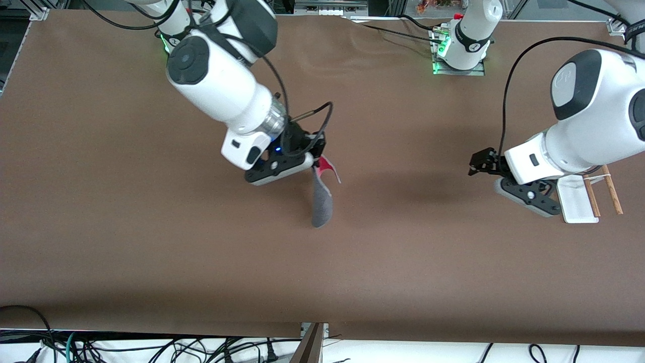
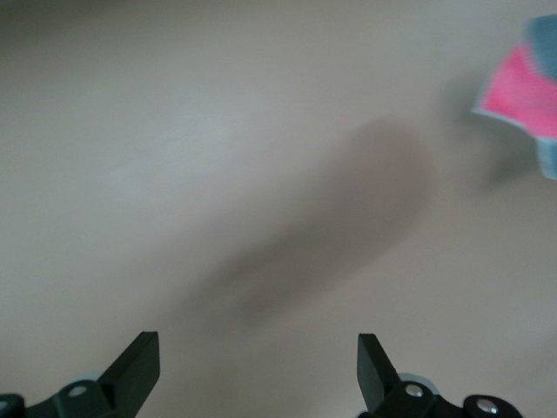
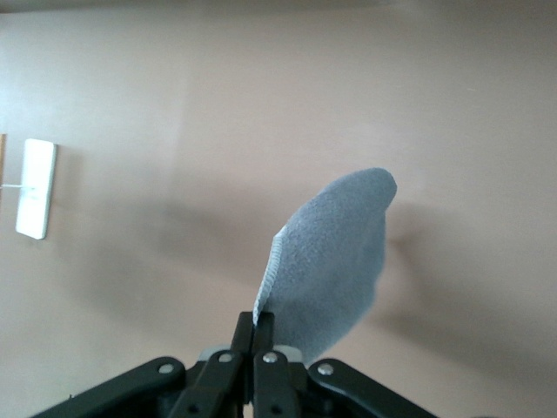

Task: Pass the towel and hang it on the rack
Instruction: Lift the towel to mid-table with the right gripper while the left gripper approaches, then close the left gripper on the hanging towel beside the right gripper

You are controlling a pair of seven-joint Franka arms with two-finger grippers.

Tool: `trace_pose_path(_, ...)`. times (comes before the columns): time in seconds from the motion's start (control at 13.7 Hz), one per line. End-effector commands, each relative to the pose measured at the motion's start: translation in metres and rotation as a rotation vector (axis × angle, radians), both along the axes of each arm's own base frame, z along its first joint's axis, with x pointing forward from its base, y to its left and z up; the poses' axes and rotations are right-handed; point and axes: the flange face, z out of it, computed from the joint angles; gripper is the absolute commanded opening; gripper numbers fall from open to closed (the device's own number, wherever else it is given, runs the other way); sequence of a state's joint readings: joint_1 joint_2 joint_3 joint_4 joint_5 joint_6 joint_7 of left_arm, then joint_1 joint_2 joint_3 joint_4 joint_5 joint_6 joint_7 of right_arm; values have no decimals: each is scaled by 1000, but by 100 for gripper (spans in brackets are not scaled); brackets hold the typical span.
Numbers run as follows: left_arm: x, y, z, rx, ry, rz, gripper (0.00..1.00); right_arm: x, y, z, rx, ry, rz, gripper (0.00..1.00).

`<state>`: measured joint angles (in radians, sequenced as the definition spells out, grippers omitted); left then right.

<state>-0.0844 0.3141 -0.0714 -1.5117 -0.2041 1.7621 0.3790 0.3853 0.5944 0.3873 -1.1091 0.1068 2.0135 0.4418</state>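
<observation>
My right gripper (image 1: 317,164) is shut on the top edge of the towel (image 1: 322,197) and holds it up over the middle of the table. The cloth hangs down grey, with a pink-red flap at the pinch. The right wrist view shows the fingers (image 3: 264,326) pressed together on the grey towel (image 3: 335,261). My left gripper (image 1: 521,196) hovers open and empty over the table beside the rack (image 1: 577,201), well apart from the towel. In the left wrist view its fingers (image 2: 258,361) stand wide over bare table, and a pink corner of the towel (image 2: 522,91) shows far off.
The rack stands at the left arm's end of the table, with its white base and two brown rods (image 1: 612,189); its base (image 3: 35,187) also shows in the right wrist view. The table (image 1: 151,242) is covered in brown. Cables lie below its near edge.
</observation>
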Motion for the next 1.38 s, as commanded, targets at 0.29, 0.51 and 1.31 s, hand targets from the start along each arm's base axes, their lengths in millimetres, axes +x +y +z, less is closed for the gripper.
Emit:
trace_pose_path(0.29,7,-12,-29,-227,-69,-346,100,-43,71,-2,1,-101,87,0)
trace_pose_path(0.51,-9,-23,-59,-288,-125,-386,100,-54,87,-5,0,-139,109,0)
trace_pose_path(1.31,-91,-120,-133,-380,-260,-266,100,-50,87,-3,39,-122,12,0)
